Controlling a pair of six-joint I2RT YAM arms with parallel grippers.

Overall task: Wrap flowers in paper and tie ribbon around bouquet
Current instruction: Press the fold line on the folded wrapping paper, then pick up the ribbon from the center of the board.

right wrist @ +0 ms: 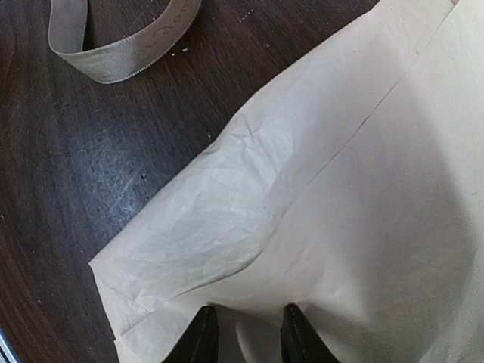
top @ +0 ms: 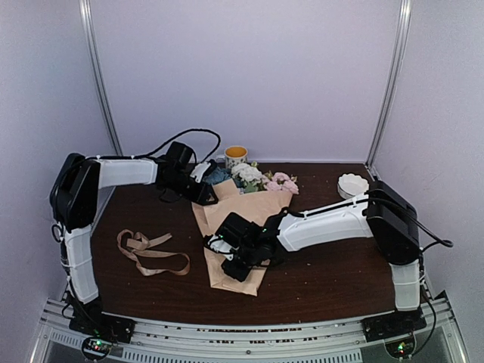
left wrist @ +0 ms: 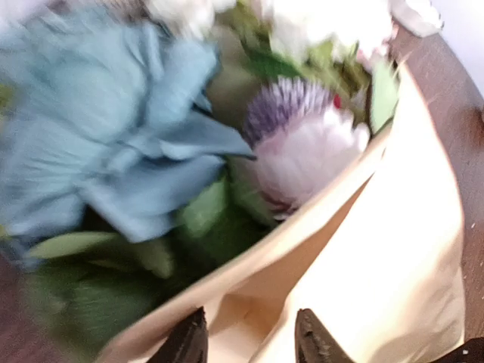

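Paper [right wrist: 340,189] light, crinkly, tears easily; flowers [left wrist: 302,151] soft, crushable. Grab paper fold, lower center. Left gripper [left wrist: 249,340] jaws apart; right gripper [right wrist: 246,336] astride fold, clamp unclear.

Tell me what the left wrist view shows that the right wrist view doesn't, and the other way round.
Left wrist only: the flowers, blurred, blue and pale blooms with green leaves, poking out of the paper at its open edge. Right wrist only: a loop of ribbon lying on the table, apart from the paper's lower corner. Both: the peach-tan paper, some dark tabletop, and the camera's own gripper, left gripper and right gripper, each with jaws apart over the paper.
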